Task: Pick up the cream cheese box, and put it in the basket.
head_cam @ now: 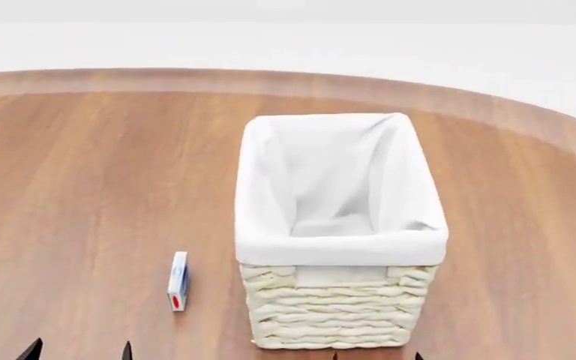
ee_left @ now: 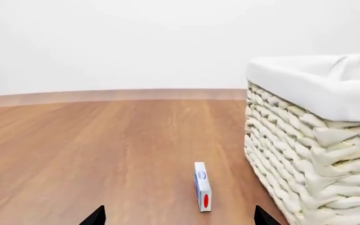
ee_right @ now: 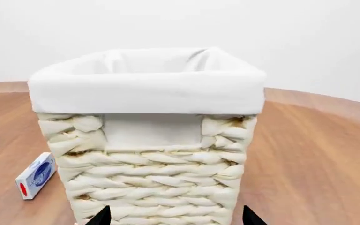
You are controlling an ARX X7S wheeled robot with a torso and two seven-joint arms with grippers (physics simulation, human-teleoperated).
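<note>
The cream cheese box [head_cam: 178, 280], a thin white carton with blue and red marks, stands on its narrow edge on the wooden table just left of the basket [head_cam: 338, 311]. It also shows in the left wrist view [ee_left: 202, 186] and the right wrist view [ee_right: 37, 175]. The basket, cream wicker with a white cloth lining, also shows in the left wrist view [ee_left: 318, 154] and fills the right wrist view [ee_right: 148, 154]. My left gripper [head_cam: 78, 351] is open, near the table's front edge, short of the box. My right gripper [ee_right: 175, 216] is open, facing the basket's near wall.
The round wooden table [head_cam: 78, 165] has its curved far edge in front of a plain white wall. Nothing else stands on it in these views.
</note>
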